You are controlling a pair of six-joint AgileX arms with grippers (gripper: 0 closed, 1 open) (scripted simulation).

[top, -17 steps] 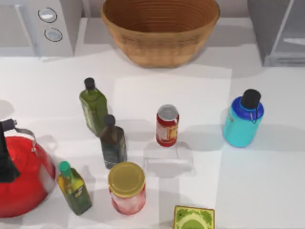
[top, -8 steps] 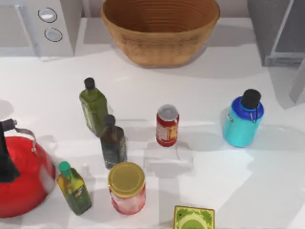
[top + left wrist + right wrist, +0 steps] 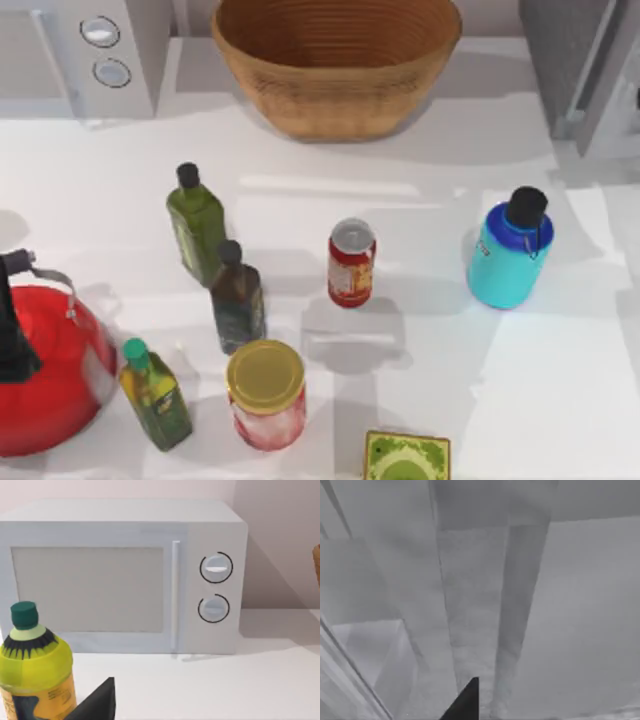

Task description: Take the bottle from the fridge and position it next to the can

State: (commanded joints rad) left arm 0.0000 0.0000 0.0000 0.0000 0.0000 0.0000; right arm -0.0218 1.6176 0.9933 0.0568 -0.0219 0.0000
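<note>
While the blue bottle (image 3: 509, 255) stands upright on the table (image 3: 420, 400), you should read everything off the can (image 3: 351, 262). The bottle sits well apart from the can, out toward the table's right side and roughly level with it, with bare table between the two. Its long axis is vertical, black cap up.

The fridge (image 3: 585, 65) is beyond the bottle, at the table's far right corner from the can, and the bottle to fetch is still inside it. So the steps left, as I judge it, are to get that bottle out and set it next to the can.

Your right arm is the nearer one: its wrist camera looks at grey panels that I take to be the fridge, and a dark fingertip (image 3: 465, 702) pokes into that view. You cannot tell from that whether its fingers are spread or pressed together. Your left arm is far on the other side of the can, facing the microwave (image 3: 125, 575) beside a yellow-green bottle (image 3: 35, 675); its finger state is equally unclear.
</note>
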